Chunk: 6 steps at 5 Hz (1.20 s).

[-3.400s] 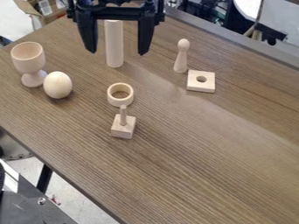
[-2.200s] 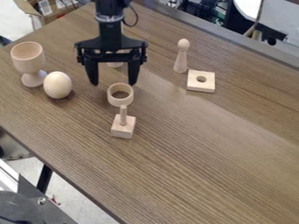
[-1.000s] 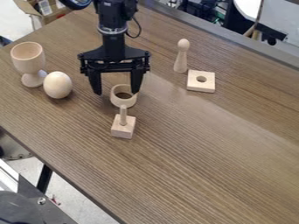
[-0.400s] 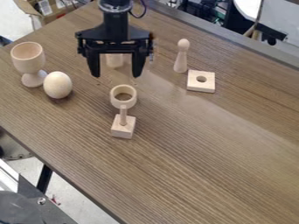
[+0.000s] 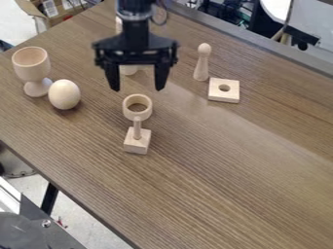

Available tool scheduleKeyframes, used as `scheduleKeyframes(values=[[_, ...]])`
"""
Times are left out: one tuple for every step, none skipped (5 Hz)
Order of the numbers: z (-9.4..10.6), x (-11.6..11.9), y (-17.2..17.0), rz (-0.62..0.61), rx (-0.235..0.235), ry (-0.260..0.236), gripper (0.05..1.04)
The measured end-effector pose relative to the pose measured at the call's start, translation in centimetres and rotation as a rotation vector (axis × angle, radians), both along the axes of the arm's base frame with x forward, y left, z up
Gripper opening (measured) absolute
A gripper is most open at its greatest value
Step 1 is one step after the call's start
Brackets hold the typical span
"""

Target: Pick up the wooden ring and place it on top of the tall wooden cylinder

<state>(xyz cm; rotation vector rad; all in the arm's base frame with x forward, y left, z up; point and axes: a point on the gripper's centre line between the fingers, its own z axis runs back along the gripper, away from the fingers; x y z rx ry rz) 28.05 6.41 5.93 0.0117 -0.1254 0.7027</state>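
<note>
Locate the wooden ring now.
Camera view: the wooden ring is on the table, left of image centre, just below the open gripper in the picture and directly behind the peg block.

We see tabletop [image 5: 234,160] brown wood look, streaky grain, soft sheen right of middle. Ring [image 5: 138,107], just above middle: pale bare wood, smooth, matt. Same for egg [image 5: 64,94] and goblet [image 5: 31,65], left side. Square block with hole [image 5: 224,90], right of middle: pale wood, flat faces, matt. Carton [image 5: 32,8], upper left: brown cardboard.
</note>
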Motion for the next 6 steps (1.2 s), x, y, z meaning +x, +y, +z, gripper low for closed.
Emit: scheduleKeyframes(values=[[-1.3, 0.0, -0.1, -0.007, -0.025, 0.025, 0.998], [-2.1, -0.1, -0.3, -0.024, -0.034, 0.052, 0.998], [-2.2, -0.2, -0.1, -0.017, -0.04, 0.06, 0.998], [-2.3, -0.5, 0.2, -0.005, -0.045, 0.066, 0.998], [-3.0, -0.9, 0.3, 0.013, -0.067, 0.07, 0.948], [-3.6, -0.8, 0.3, 0.042, -0.096, 0.062, 0.757]])
